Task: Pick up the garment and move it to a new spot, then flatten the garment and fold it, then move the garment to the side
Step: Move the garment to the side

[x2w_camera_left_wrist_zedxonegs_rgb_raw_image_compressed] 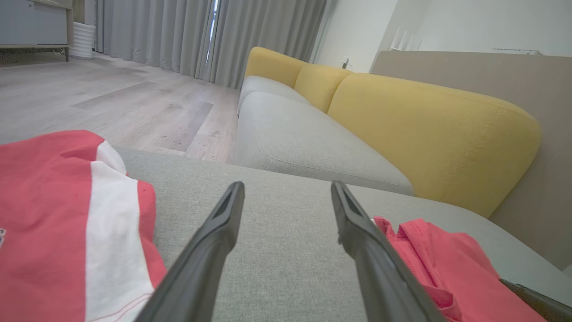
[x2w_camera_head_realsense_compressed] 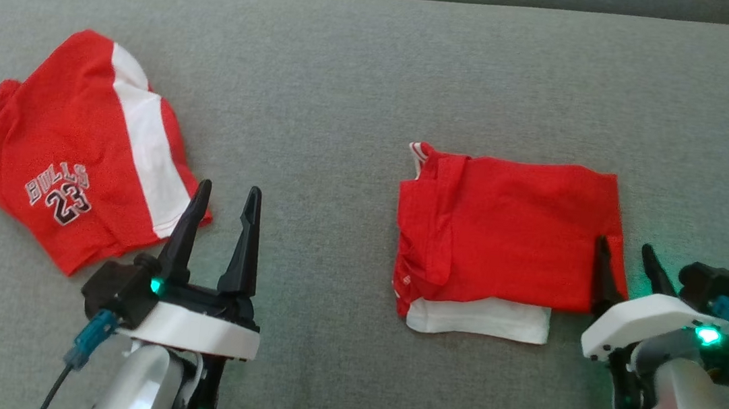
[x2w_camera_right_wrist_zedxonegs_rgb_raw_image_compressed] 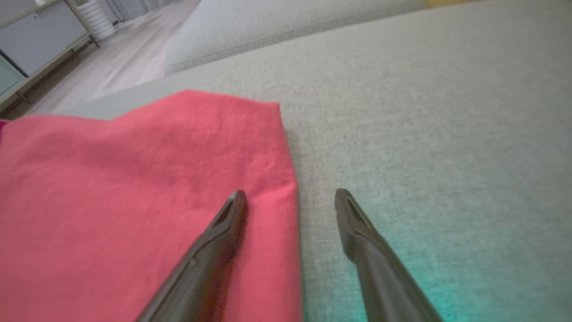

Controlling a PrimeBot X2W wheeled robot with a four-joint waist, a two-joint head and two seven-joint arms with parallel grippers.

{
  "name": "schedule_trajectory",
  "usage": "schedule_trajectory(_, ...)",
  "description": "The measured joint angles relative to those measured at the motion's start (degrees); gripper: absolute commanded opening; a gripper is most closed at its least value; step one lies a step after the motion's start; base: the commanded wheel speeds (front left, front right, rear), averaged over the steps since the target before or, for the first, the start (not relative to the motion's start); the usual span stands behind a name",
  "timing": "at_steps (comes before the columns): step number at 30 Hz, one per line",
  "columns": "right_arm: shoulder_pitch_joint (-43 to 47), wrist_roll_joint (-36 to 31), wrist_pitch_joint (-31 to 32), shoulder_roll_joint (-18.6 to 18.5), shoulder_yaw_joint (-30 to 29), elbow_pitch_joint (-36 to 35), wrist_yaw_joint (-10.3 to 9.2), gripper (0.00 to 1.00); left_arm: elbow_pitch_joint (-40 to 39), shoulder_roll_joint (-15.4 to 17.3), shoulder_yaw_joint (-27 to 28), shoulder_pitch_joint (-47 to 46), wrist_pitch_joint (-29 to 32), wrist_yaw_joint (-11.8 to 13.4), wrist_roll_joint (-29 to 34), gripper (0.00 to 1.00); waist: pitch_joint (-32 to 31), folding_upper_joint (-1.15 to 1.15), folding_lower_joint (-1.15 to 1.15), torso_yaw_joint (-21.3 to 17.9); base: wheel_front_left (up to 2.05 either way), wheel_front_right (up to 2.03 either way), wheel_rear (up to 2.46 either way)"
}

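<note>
A folded red shirt (x2w_camera_head_realsense_compressed: 511,227) lies on the grey sofa cushion (x2w_camera_head_realsense_compressed: 366,62), at 3 o'clock from the cushion's middle in the head view. A white layer (x2w_camera_head_realsense_compressed: 481,318) shows along its 6 o'clock edge. The shirt's long axis runs from 9 to 3 o'clock.

The right jaws stand wide open and empty at the shirt's 4 o'clock corner, straddling its short 3 o'clock edge. In the right wrist view one finger (x2w_camera_right_wrist_zedxonegs_rgb_raw_image_compressed: 214,250) hangs over the red cloth and the other is over bare cushion; whether either touches down cannot be told. From these jaws the bulk of the shirt lies toward 9 to 10 o'clock.

The left jaws, also open and empty, are well apart from the shirt, off its 9 o'clock end. Their tips are just beside the 4 o'clock corner of a red-and-white jersey (x2w_camera_head_realsense_compressed: 72,147) printed BULLS 23, which lies loosely spread at the cushion's 9 o'clock side.

The shirt looks already folded, so the step in hand is probably the move to the side, and the right arm is clearly the nearer one. Closing on that edge would catch only one corner. The layers could slide apart or the fold could open unless the left arm crosses the bare cushion to take the far end.
</note>
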Motion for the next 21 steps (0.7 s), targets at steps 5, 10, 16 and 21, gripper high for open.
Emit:
schedule_trajectory(5, -2.35, 2.75, 0.38, -0.05, 2.30, 4.61, 0.00, 1.00, 0.12, -0.05, -0.14, -0.25, 0.00, 0.00, 0.00, 1.00, 0.98, 0.00, 0.00, 0.97, 0.00, 0.00, 0.00)
schedule_trajectory(10, -4.58, 3.15, -0.47, -0.20, 3.53, 7.59, 0.00, 0.00, 0.26, -0.03, -0.13, -0.35, 0.00, 0.00, -0.15, 1.00, 1.10, 0.00, 0.00, 0.69, 0.00, 0.00, 0.00)
schedule_trajectory(16, -5.52, -0.75, -2.48, -0.13, 4.63, 9.20, 0.00, 0.00, 0.24, 0.01, -0.13, -0.53, 0.00, 0.00, -0.14, 1.00, 0.21, 0.00, -0.01, -0.78, 0.00, 0.00, 0.00)
schedule_trajectory(21, -6.93, -6.50, -2.71, -0.27, 4.41, 8.11, 0.00, 0.00, 0.15, 0.09, -0.26, -0.52, 0.00, 0.00, -0.14, 1.00, -0.89, 0.00, -0.01, -2.91, 0.00, 0.00, 0.00)
